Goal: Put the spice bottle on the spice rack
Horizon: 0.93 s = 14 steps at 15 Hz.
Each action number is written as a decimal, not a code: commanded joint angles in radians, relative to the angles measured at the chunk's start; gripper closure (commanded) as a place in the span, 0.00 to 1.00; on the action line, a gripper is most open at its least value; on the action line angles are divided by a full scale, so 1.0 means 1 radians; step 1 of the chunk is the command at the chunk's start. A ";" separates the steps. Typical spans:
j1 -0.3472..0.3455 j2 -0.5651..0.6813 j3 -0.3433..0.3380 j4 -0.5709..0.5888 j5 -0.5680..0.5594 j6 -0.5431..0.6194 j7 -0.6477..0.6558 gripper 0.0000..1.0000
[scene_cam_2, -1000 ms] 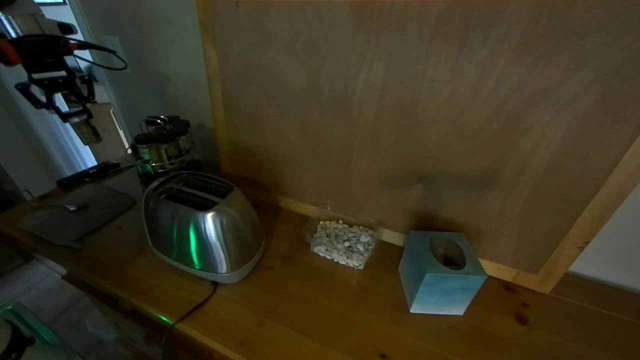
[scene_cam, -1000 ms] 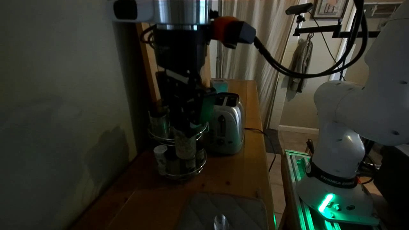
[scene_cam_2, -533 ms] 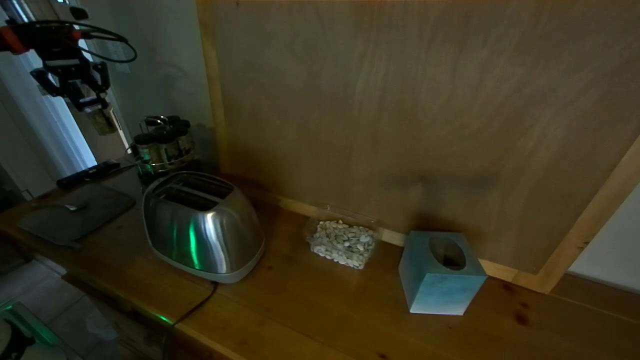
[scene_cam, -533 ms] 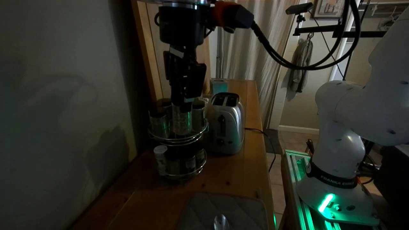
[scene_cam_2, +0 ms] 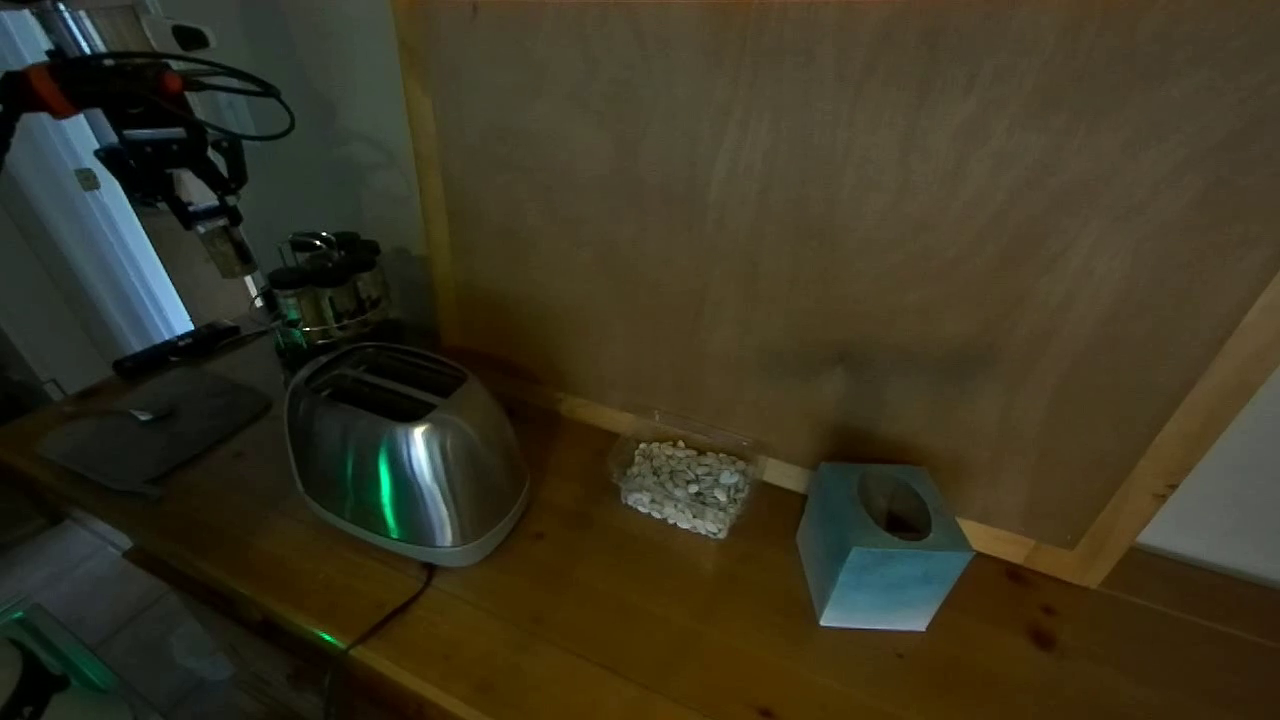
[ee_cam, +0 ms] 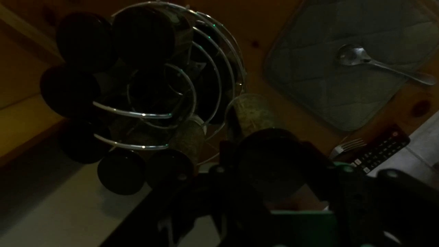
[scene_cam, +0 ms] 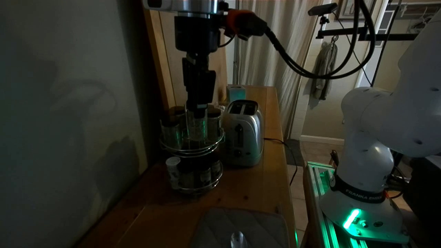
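Note:
My gripper (scene_cam: 199,109) is shut on a spice bottle (scene_cam: 197,128), a clear glass jar with a dark lid. The fingers hold it by the lid, glass part down. In an exterior view the bottle (scene_cam_2: 229,252) hangs slightly tilted beside the rack's upper tier. The spice rack (scene_cam: 193,151) is a round two-tier wire stand holding several dark-lidded jars; its top also shows in an exterior view (scene_cam_2: 338,328). In the wrist view the held bottle (ee_cam: 253,115) is at the right edge of the rack (ee_cam: 216,65), where bare wire rings show between jars. The fingers (ee_cam: 267,154) are very dark there.
A silver toaster (scene_cam: 243,137) stands close behind the rack. A wall (scene_cam: 86,120) runs beside it. A quilted mat (ee_cam: 343,75) with a spoon (ee_cam: 353,56), a fork (ee_cam: 348,146) and a remote (ee_cam: 380,149) lie nearby. Pebbles (scene_cam_2: 688,485) and a blue box (scene_cam_2: 885,560) stand beyond the toaster.
My gripper has risen and carried the bottle toward the rack, then lowered slightly over the last half second. The bottle is now level with the upper tier. The rack and toaster have not moved.

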 commanded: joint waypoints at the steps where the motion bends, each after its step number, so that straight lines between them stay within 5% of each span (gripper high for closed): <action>1: -0.011 -0.016 -0.001 -0.051 -0.048 0.074 0.013 0.73; 14: -0.013 0.011 -0.027 -0.139 -0.064 0.250 -0.003 0.73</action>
